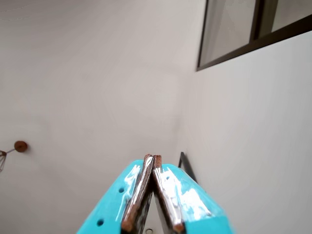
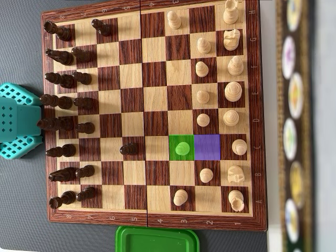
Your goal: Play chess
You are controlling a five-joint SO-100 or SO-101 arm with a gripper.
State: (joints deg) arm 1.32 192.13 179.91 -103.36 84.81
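Note:
In the wrist view my gripper (image 1: 152, 158) has teal jaws with brown-edged pads. The tips touch, so it is shut and holds nothing. It points at bare white walls, away from the board. In the overhead view the wooden chessboard (image 2: 152, 219) fills the middle, and the teal arm (image 2: 18, 122) sits at its left edge. Dark pieces (image 2: 65, 81) line the left side, with one dark pawn (image 2: 127, 149) forward. Light pieces (image 2: 233, 91) line the right side. One pawn (image 2: 182, 148) stands on a green-tinted square, next to an empty purple-tinted square (image 2: 214, 147).
A green plastic lid (image 2: 157, 239) lies just below the board's bottom edge. A strip with round coloured patches (image 2: 294, 126) runs along the right. The wrist view shows a dark window frame (image 1: 253, 34) and a small brown wall knob (image 1: 20, 146).

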